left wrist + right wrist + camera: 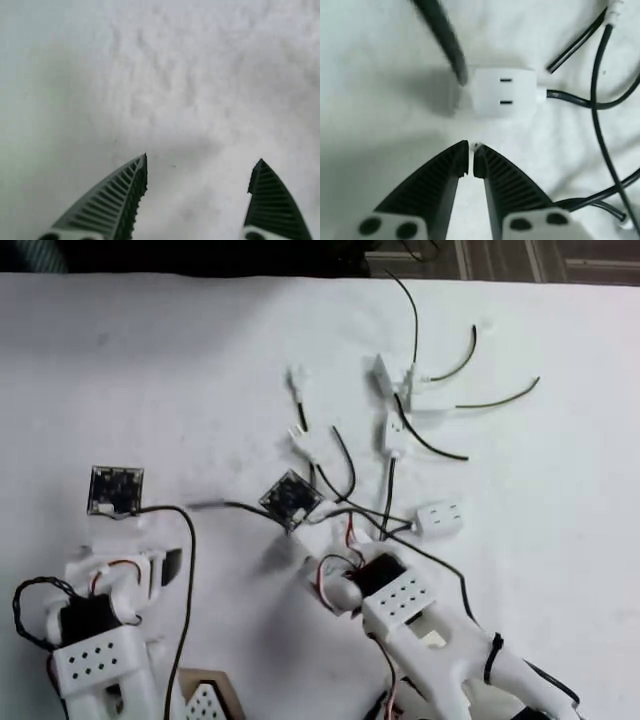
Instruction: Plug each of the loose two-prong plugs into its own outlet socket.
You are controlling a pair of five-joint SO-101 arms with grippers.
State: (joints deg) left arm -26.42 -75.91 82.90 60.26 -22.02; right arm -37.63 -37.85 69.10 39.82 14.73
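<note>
Right gripper [471, 150]: fingers pressed almost together, thin slit between them, nothing pinched. Your right wrist cam puts an outlet socket [504, 94] just beyond the tips, not touching them. It's a white block, face turned up at the cam, w/ two short parallel slots. Its black cord [570, 99] exits one side, and a thick blurred black cable [442, 37] crosses the opposite edge. Left gripper [202, 158]: fingers spread wide, hanging over white cloth [165, 75].

The high view gives you the layout the wrist cams don't. Left arm [95, 650] sits lower left of the frame. Right arm [420, 625] is lower middle, angled toward centre. Two loose plugs lie above centre. The first plug [298, 380] has its long axis approx. up-down in the frame, prong end toward the top edge, cord stub trailing down. The second plug [303, 445] is just below it, on a diagonal, prongs to upper left, cord running to lower right. Another socket block [440, 517] rests right of centre, long axis approx. left-right, slightly tilted. More white connector pieces [400, 400] cluster upper right, w/ short dark cords fanning out. You can't tell from the high view which block the right wrist cam is seeing.
</note>
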